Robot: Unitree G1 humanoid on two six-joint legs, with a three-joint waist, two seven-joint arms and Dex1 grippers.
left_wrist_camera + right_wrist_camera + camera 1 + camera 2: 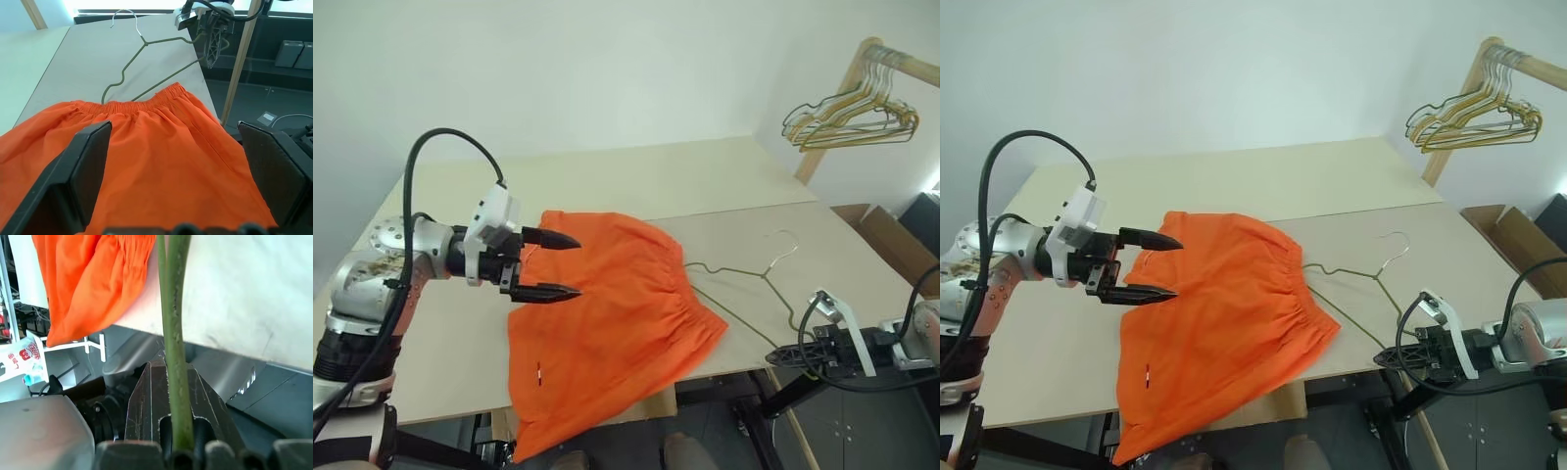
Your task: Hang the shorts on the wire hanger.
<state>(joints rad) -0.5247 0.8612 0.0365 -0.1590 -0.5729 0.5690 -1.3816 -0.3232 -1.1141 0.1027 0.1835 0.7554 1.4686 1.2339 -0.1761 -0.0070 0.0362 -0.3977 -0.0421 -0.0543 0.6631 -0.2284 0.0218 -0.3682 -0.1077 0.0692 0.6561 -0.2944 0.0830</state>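
The orange shorts (607, 313) lie spread on the table (607, 181), their lower part hanging over the front edge. My left gripper (576, 265) hovers open well above their left side, pointing right with nothing between its fingers (88, 166). The wire hanger (744, 274) lies on the table right of the shorts, and one arm of it reaches the gathered waistband (146, 100). At the table's front right edge my right gripper (1381, 358) is shut on the hanger's near corner. The right wrist view shows the wire (173, 357) clamped between the fingers (146, 401).
A bunch of gold and dark hangers (847, 117) hangs on a wooden rack (862, 64) at the back right. A cardboard box (891, 240) stands on the floor to the right of the table. A printed packet (27, 360) lies below the table.
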